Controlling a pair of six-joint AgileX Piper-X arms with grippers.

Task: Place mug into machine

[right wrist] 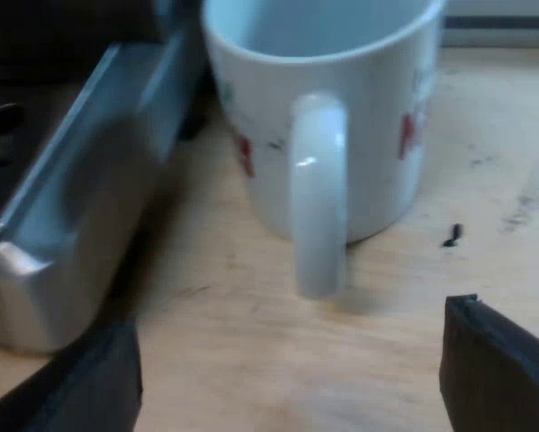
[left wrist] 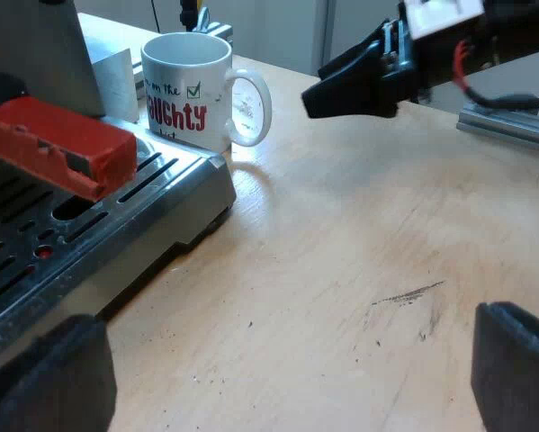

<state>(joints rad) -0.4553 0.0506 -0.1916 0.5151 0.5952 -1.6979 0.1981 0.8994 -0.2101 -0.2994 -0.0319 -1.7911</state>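
Red handle end (left wrist: 58, 144): locked at the machine's front, overhanging the drip tray (left wrist: 89, 243). Mug (left wrist: 188, 90), white, printed, apparently empty: upright on the table (left wrist: 359, 270), just beside the tray's corner and not yet on it, with its loop turned toward the right gripper (right wrist: 287, 387). Right gripper: fingers spread, nothing held, the mug's loop ahead between them. Left gripper (left wrist: 287, 360): spread wide, empty, over bare table near the tray. Hazards, judged: a pinch on the loop alone may let the mug swing; a low lift would catch the tray's edge; the rim could strike the red handle end.
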